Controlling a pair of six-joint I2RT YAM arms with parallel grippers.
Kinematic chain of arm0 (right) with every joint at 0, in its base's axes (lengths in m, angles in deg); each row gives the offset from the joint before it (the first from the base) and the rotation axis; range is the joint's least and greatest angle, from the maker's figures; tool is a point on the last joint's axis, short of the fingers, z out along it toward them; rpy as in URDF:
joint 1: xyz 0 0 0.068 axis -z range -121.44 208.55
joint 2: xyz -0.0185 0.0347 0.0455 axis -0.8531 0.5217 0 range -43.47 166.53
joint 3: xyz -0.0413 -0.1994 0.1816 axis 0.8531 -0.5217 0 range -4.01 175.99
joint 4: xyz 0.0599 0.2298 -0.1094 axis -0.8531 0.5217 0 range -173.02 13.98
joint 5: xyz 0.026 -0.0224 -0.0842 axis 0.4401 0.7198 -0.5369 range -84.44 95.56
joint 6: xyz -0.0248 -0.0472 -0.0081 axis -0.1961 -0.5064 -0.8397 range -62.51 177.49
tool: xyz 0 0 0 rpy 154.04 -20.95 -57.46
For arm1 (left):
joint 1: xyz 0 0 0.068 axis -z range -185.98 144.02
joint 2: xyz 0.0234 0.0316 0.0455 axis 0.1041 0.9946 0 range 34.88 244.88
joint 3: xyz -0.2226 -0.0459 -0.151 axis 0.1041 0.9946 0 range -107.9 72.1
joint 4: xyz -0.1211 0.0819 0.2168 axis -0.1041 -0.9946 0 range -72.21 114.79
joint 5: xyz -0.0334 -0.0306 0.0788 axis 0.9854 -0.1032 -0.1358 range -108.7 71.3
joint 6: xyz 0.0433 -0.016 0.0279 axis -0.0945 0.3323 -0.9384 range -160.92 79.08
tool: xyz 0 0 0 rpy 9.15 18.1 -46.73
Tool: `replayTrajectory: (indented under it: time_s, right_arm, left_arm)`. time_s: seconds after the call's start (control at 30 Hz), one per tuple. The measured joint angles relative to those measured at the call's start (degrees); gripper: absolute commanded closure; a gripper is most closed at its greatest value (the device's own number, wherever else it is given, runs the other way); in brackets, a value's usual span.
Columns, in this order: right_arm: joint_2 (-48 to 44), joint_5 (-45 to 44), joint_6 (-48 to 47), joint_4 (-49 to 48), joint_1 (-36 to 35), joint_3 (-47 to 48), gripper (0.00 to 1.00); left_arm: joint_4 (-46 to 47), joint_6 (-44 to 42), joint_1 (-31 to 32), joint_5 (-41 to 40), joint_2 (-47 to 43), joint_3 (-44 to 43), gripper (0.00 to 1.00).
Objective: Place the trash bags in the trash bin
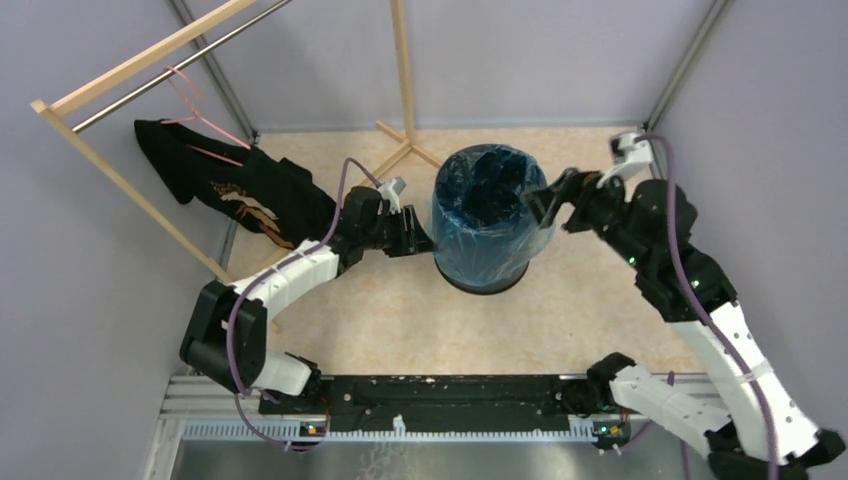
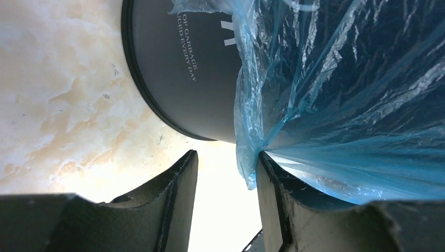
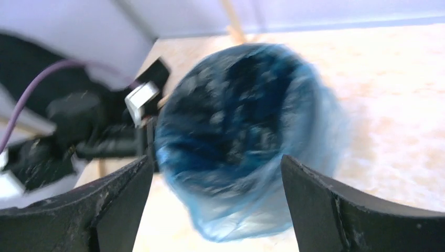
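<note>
The trash bin (image 1: 482, 283), a dark round cylinder, stands upright in the middle of the floor. The light-blue trash bag (image 1: 490, 238) lines its mouth and hangs down its outside. My left gripper (image 1: 420, 238) is at the bin's left side. In the left wrist view its jaws (image 2: 226, 153) stand apart, and the bag's loose edge (image 2: 246, 131) lies against the right fingertip (image 2: 267, 173), beside the bin's wall (image 2: 183, 79). My right gripper (image 1: 540, 206) is by the rim's right side. It is open (image 3: 214, 157) and holds nothing; the blurred bag (image 3: 246, 210) lies beyond.
A black garment (image 1: 240, 190) hangs from a pink hanger on the wooden rack (image 1: 130, 60) at the back left. A wooden post with a cross foot (image 1: 403, 120) stands just behind the bin. Grey walls close in on three sides.
</note>
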Motion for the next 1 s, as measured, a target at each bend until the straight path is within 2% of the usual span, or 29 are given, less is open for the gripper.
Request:
replayTrajectory:
  time_s: [0.1,0.2,0.3,0.47,0.63,0.9,1.0]
  right_arm:
    - [0.11,10.80,1.14,-1.20,18.67,-1.01,0.18]
    - [2.99,27.06,6.12,-6.95,35.93,-6.23,0.19]
    - [7.41,37.53,12.07,-13.55,45.33,-13.00,0.22]
    - [12.44,46.36,19.26,-22.03,47.67,-22.01,0.23]
    - [13.75,49.70,22.29,-29.70,47.67,-25.73,0.44]
    - [19.19,52.87,25.77,-40.81,47.01,-31.26,0.61]
    - [21.11,53.64,26.69,-43.50,46.31,-32.63,0.75]
  left_arm:
    - [-0.15,-0.24,0.00,-0.11,-0.15,-0.07,0.48]
    - [-1.16,-0.66,0.00,-0.26,-0.87,-0.31,0.47]
    - [-1.84,-0.74,0.00,-0.44,-2.32,-0.46,0.47]
    - [-2.03,-0.74,0.00,-0.52,-4.26,-0.50,0.48]
    - [-1.77,-0.35,0.00,0.22,-4.26,-0.50,0.50]
    - [0.98,1.25,0.00,2.58,-3.02,-0.50,0.57]
    - [1.55,1.79,0.00,3.17,-2.43,-0.50,0.59]
